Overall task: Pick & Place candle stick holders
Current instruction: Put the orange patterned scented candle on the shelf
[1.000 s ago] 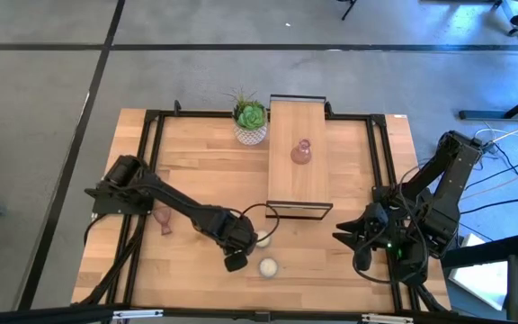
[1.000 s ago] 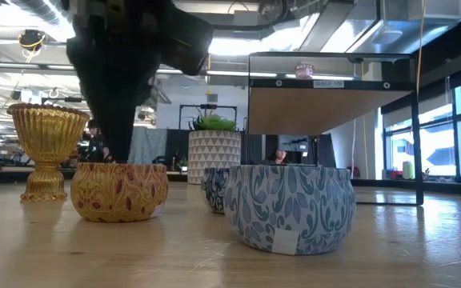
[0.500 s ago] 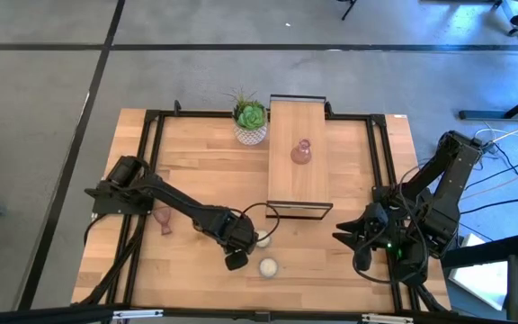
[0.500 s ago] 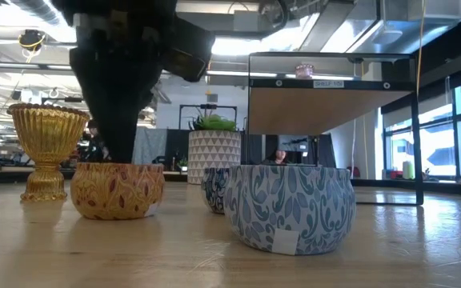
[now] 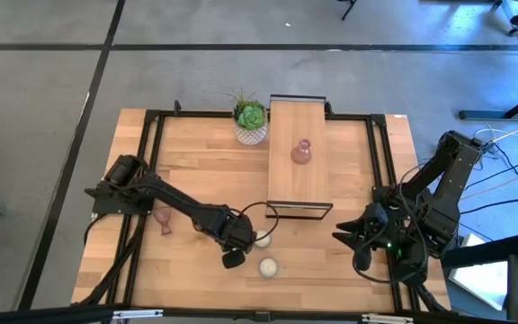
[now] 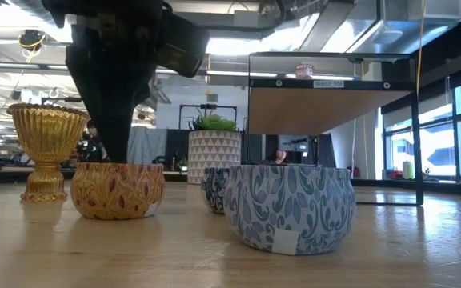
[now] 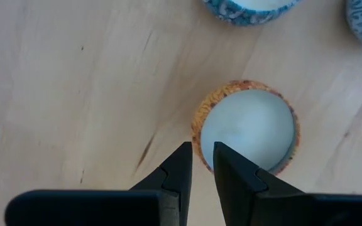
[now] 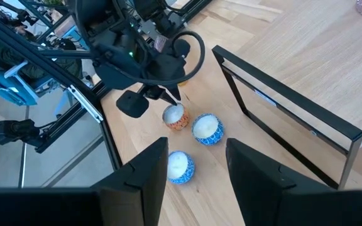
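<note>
On the left, your amber holder [image 6: 46, 148] stands upright on the table [image 5: 349, 261], a ribbed goblet on a narrow waist. It is well apart from the left gripper [image 7: 200, 149] and off to that gripper's left in the low view.

You have the left gripper reaching down near the front middle of the table, right at the rim of the orange tin [image 7: 247, 125], not at a holder. In the left wrist view the tin's rim shows in the narrow slot at the gripper's tip. Whether it is clamped on that rim or only poised over it, I cannot tell. The orange tin is a low round container with a leaf pattern, filled with pale wax.

Further back you see the plant [image 6: 214, 122] in its white pot with a triangle pattern.

Just right of the orange tin sit two more wax-filled containers in blue and white scrollwork: the small blue tin [image 6: 213, 190] behind, and the large blue tin [image 6: 289, 208] nearest the low camera. A white sticker [image 6: 282, 240] sits low on the large one, and you cannot read anything on it.

Right again, the wooden shelf [image 5: 299, 193] on its dark frame carries the pink holder [image 5: 300, 151], upright on its top. A small label [image 6: 326, 83] on the shelf's front edge is too small to read.

Your right gripper [image 8: 197, 150] waits at the table's right edge, its fingers partly open with nothing between them.
</note>
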